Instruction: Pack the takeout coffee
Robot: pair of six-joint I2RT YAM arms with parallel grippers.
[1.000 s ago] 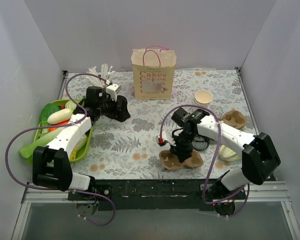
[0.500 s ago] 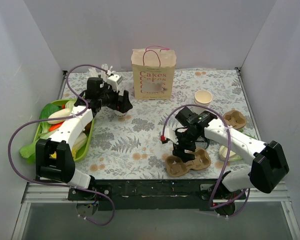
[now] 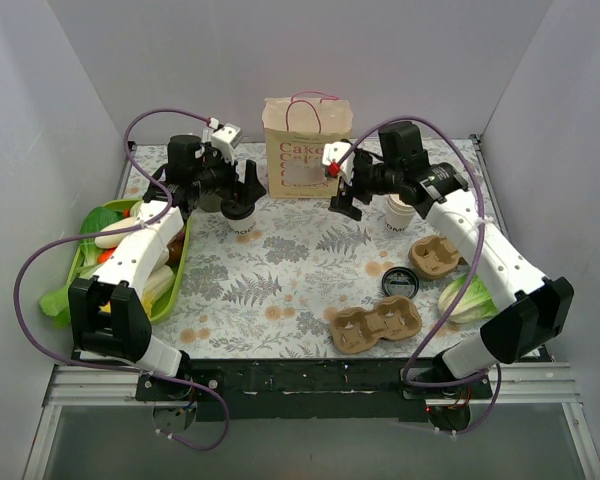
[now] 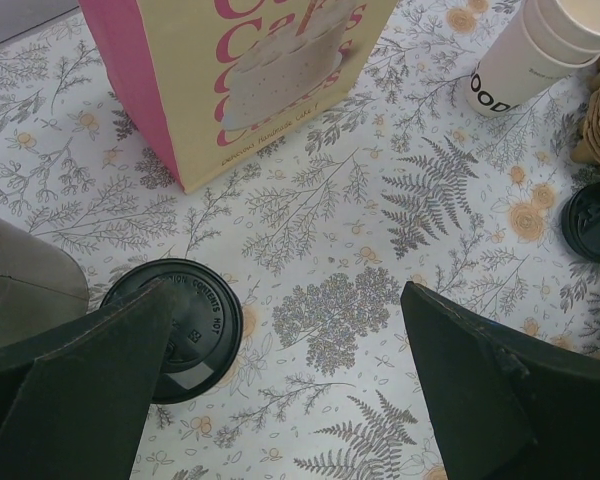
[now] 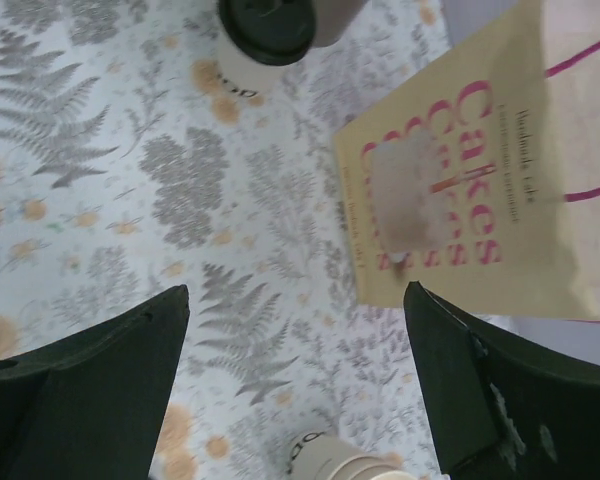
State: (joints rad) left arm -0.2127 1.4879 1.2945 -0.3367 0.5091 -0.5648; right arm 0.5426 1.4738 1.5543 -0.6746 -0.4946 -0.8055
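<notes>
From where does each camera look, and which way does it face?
Top external: above and behind both arms, looking down on the table.
Left wrist: looks down at the takeout coffee and paper bag, between its own fingers.
Right wrist: looks down at the paper bag, between its own fingers.
Both wrist views share coffee and bag.

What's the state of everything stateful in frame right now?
takeout coffee: upright, lid on, not gripped
paper bag: standing upright
left gripper: open, empty, just above the coffee
right gripper: open, empty
cup stack: upright, no lid
loose lid: lying flat
</notes>
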